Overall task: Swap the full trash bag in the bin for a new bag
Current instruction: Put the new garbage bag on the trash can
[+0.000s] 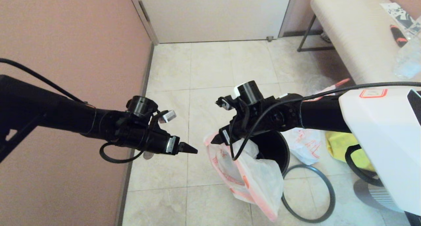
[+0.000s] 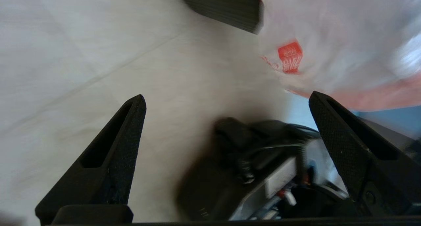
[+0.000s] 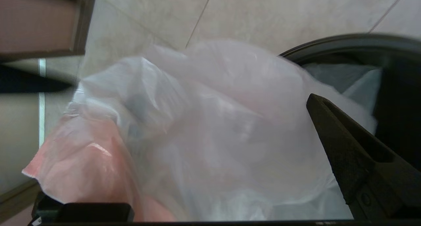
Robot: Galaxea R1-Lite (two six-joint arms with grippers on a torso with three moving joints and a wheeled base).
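The bin (image 1: 274, 147) stands on the tiled floor with the new bag (image 1: 246, 176) draped over its left rim and hanging down outside. Its grey hoop (image 1: 309, 194) lies loose on the floor beside it. The full trash bag (image 1: 304, 143) sits on the floor just right of the bin. My right gripper (image 1: 217, 139) hovers over the bin's left edge, open. In the right wrist view the new bag (image 3: 204, 127) billows between the spread fingers (image 3: 348, 157) and hides one of them; the bin (image 3: 358, 43) shows behind. My left gripper (image 1: 190, 149) is open and empty, just left of the bag (image 2: 329, 38).
A pink wall (image 1: 65, 38) runs close along the left. A yellow tote (image 1: 342, 147) lies on the floor right of the full bag. A beige bench (image 1: 355, 32) with loose items stands at the back right. Open tiles (image 1: 213, 64) stretch toward the door.
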